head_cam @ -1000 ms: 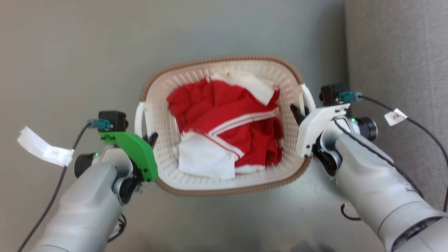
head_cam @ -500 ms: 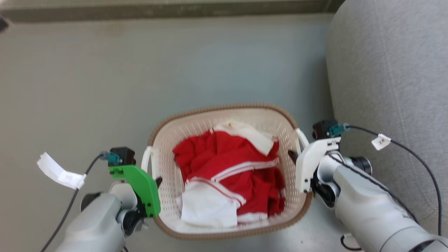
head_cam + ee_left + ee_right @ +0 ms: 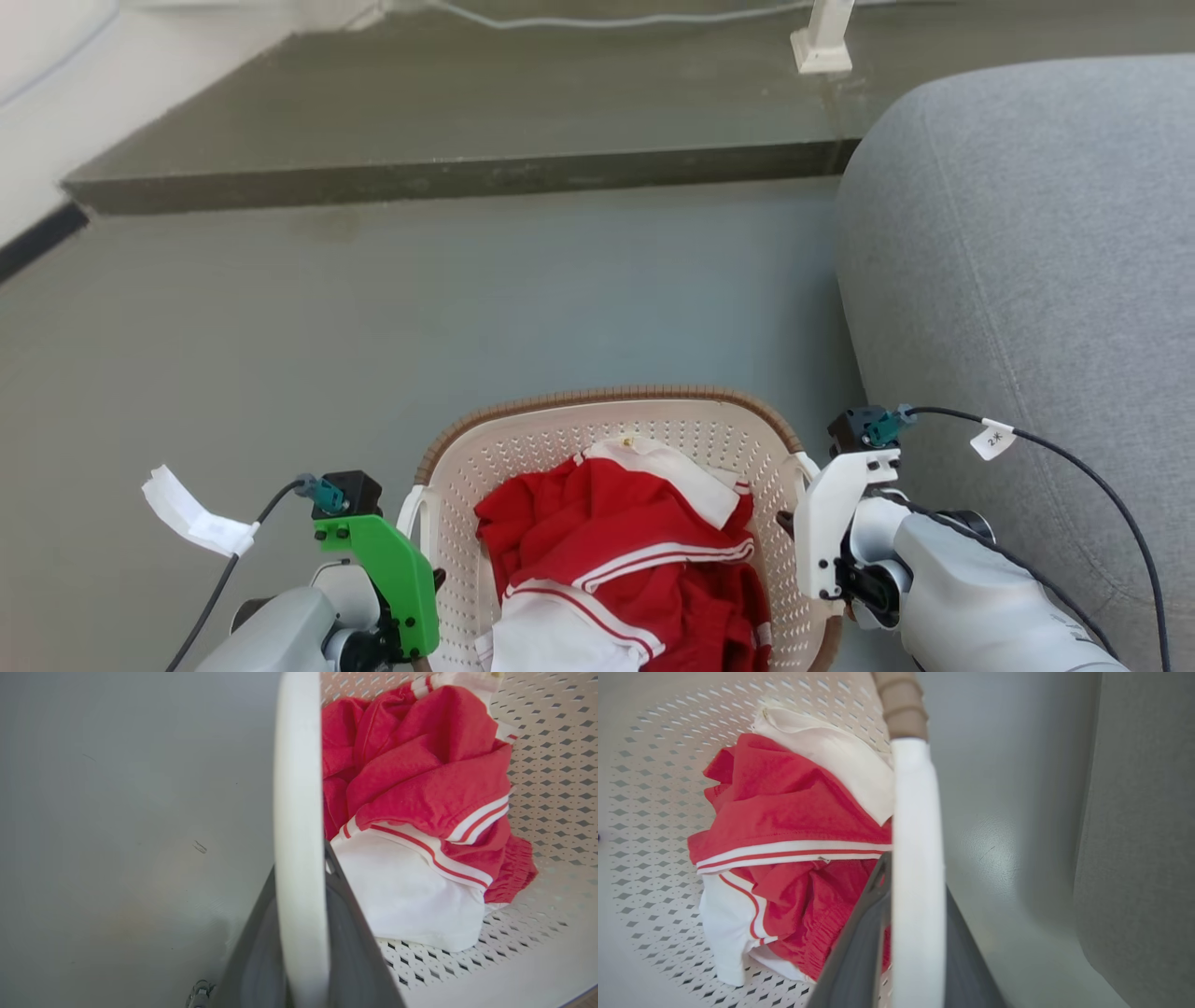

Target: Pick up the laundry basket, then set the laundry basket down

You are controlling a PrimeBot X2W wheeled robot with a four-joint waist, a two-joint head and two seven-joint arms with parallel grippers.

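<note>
Fingers (image 3: 355, 952) of the left gripper (image 3: 301, 868) are pinching the left handle (image 3: 299, 788) of the laundry basket (image 3: 551, 788). One dark finger is lying against each side of the smooth white bar. In the right wrist view, the right gripper (image 3: 915, 872) is clamping the right handle (image 3: 917, 812) in the same way. Its dark grey right fingers (image 3: 859, 947) are flanking the bar just below the ribbed brown rim (image 3: 901, 704).

The wrist views are giving the grasp detail. In the head view, the green mount (image 3: 387, 579) and the white mount (image 3: 831, 523) are covering most of each grasp. The head view is supplying the surroundings. The basket is sitting at the bottom centre of the frame, between the two pale grey forearms and over a smooth grey floor (image 3: 467, 308). Whether its base is touching the floor cannot be told. A grey fabric sofa (image 3: 1027, 233) is standing near the basket at the right of the frame. A darker raised step (image 3: 467, 121) is running across the top.

Both arms are reaching up from the bottom corners of the frame, with the wrists turned inward toward the basket sides. A black cable is trailing from each wrist, and each cable is carrying a white tag.

The basket is cream-white perforated plastic with a rounded-rectangular shape. It is holding crumpled red clothing (image 3: 635, 551) with white stripes and white panels.
</note>
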